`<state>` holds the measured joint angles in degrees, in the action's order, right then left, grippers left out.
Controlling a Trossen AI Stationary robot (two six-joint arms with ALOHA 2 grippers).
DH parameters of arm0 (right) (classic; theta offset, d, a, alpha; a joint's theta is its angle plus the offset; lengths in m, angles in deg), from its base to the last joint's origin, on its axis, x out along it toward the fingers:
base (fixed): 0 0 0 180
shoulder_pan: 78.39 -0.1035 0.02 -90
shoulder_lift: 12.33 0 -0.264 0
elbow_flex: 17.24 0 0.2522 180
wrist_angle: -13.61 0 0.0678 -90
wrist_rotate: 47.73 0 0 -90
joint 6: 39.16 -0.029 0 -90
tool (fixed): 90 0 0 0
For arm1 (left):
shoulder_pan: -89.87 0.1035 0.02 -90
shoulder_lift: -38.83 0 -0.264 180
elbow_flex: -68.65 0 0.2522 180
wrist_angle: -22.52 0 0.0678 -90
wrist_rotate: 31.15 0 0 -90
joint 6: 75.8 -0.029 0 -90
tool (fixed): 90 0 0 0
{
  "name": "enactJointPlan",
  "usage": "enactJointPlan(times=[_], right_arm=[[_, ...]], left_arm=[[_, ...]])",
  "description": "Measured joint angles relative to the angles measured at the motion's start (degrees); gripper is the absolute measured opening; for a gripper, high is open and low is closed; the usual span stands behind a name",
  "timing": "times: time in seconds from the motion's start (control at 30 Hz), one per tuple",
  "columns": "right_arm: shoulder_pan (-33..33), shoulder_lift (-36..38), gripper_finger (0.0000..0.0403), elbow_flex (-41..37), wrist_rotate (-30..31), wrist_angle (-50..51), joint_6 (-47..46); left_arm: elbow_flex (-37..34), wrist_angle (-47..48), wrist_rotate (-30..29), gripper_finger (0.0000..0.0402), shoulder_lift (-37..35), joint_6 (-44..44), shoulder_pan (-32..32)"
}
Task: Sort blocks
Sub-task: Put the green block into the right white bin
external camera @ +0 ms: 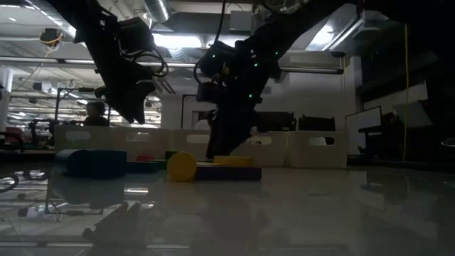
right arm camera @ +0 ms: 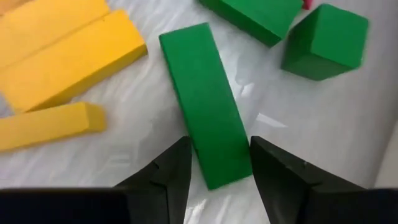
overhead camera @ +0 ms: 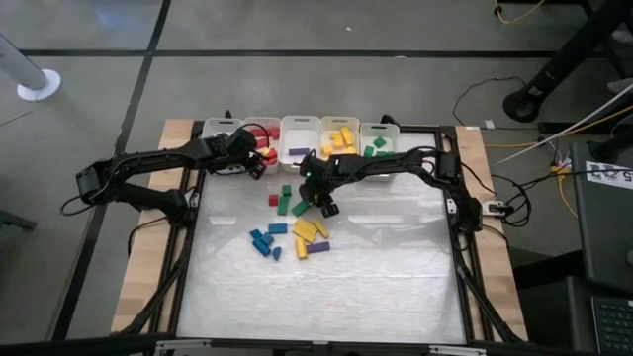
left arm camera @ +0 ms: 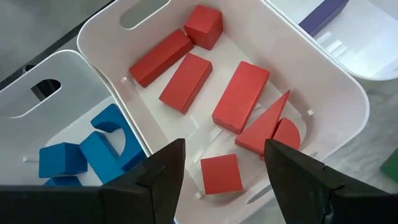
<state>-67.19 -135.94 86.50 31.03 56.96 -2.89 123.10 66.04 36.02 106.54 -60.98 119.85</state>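
**Right gripper astride a green bar, left gripper open above the red bin**

You are working on a pale, glossy tabletop (overhead camera: pixel 376 277) framed by dark rails on a wooden bench; the low view shows it mirroring the ceiling lights. Beyond it lies a workshop with pipes overhead, shelving and a person (external camera: pixel 93 114) far off at the back. In the high view, grey floor with cables surrounds the bench. No writing or brand can be read anywhere.

Your right gripper (right arm camera: pixel 219 163) is down at the table with its fingers part-open, one on each side of a green bar (right arm camera: pixel 206 99) lying flat — they straddle its near end, and you cannot tell whether they touch it. Beside it lie yellow bars (right arm camera: pixel 68 56), and a green cube (right arm camera: pixel 324 41) sits near.

Your left gripper (left arm camera: pixel 225 163) hangs with its fingers part-open and empty over the bin of red blocks (left arm camera: pixel 239 96), the second white bin (left arm camera: pixel 348 93) in the row of five along the far edge. The neighbouring bin holds blue blocks (left arm camera: pixel 93 155).

The unsorted blocks (overhead camera: pixel 292 229) — blue, yellow, green, red, purple — lie clustered on the table in front of the bins, by the right gripper.
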Motion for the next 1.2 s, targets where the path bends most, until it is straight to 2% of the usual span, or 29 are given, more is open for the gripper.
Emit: enactJointPlan(times=[0.27, 0.43, 0.7, 0.83, 1.03, 1.2], right_arm=[[0.00, -1.93, 0.0163, 0.13, 2.51, -2.12, 1.62], [-0.11, -1.95, 0.0163, 0.29, 2.47, -0.16, 1.52], [-0.35, -1.92, 0.0127, 0.49, 3.26, 1.56, -1.68], [-0.44, -1.86, 0.0127, 4.01, 7.52, 9.72, -2.08], [-0.30, -1.93, 0.0143, 15.40, 13.24, 26.04, -2.17], [-0.35, -1.67, 0.0135, 24.89, 19.35, 37.29, -1.51]], left_arm=[[0.00, -0.02, 0.02, 0.0208, -0.02, 0.17, -0.04], [0.01, 0.10, 0.13, 0.0208, -0.02, 0.19, -0.42], [0.02, -0.54, 0.18, 0.0208, -0.02, 0.17, -1.40], [0.01, -1.24, 0.22, 0.0208, -0.02, -0.56, -2.36], [0.02, -4.01, 0.23, 0.0208, -0.02, -0.75, -3.51], [0.02, -5.72, 0.32, 0.0208, -0.02, -0.71, -4.16]])
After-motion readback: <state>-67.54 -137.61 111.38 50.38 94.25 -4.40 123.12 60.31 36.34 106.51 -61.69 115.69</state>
